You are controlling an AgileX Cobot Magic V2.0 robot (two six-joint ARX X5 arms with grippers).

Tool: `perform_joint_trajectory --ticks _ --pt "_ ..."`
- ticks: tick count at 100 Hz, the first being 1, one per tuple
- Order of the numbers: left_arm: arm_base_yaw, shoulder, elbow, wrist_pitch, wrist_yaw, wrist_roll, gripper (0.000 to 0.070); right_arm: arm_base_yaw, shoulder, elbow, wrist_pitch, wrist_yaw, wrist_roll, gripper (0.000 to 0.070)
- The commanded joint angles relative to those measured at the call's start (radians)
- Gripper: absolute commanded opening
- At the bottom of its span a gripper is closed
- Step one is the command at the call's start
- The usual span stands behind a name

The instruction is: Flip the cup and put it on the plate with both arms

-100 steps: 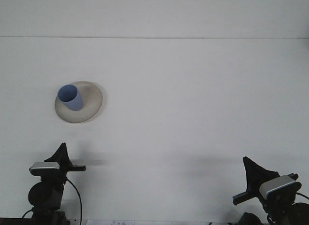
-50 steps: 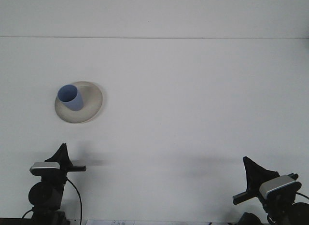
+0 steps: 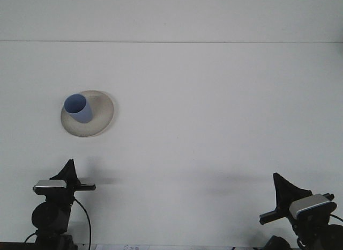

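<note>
A wide white desk [image 3: 214, 126] fills nearly the whole front view, seen from above and behind the robot's two arms. At the near edge toward the left corner, the left gripper [image 3: 68, 167] rises as a black pointed tip above a silver-grey camera block and a dark jointed mount, with a black cable looping down beside it; whether its fingers are apart or together cannot be told from this angle. Beyond it, in the left half of the desk and well apart from the gripper, lies a round, shallow, cream-coloured ceramic plate [image 3: 102, 118]. On the plate, toward its left side, stands a light blue plastic cup [image 3: 77, 109], mouth up, its open rim leaning slightly toward the viewer and the left. Nothing else lies on the desk, so the middle and the whole right half are bare, open surface out to the far edge, which shows as a thin straight line across the top; behind it is a plain white wall [image 3: 171, 16]. At the near edge toward the right corner, the right gripper [image 3: 282, 186] shows the same black pointed tip, tilted, with its silver camera block; its finger state cannot be told either. Soft grey shadows lie on the desk just beyond each gripper.
</note>
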Motion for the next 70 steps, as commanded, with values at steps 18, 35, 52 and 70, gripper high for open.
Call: perform_joint_trajectory --ticks 18,35,52,70 --pt "0.001 -0.001 -0.019 0.014 -0.004 0.002 0.0015 -0.372 -0.034 -0.220 0.332 -0.156 -0.121 0.0007" --pt "0.001 -0.001 -0.019 0.014 -0.004 0.002 0.0015 -0.636 -0.108 -0.471 0.607 -0.449 -0.133 0.0007" --pt "0.001 -0.001 -0.019 0.014 -0.004 0.002 0.0015 -0.764 -0.177 -0.641 0.695 -0.539 -0.086 0.0006" --pt "0.001 -0.001 -0.019 0.014 -0.004 0.002 0.0015 -0.774 -0.191 -0.721 0.706 -0.538 -0.095 0.0006"
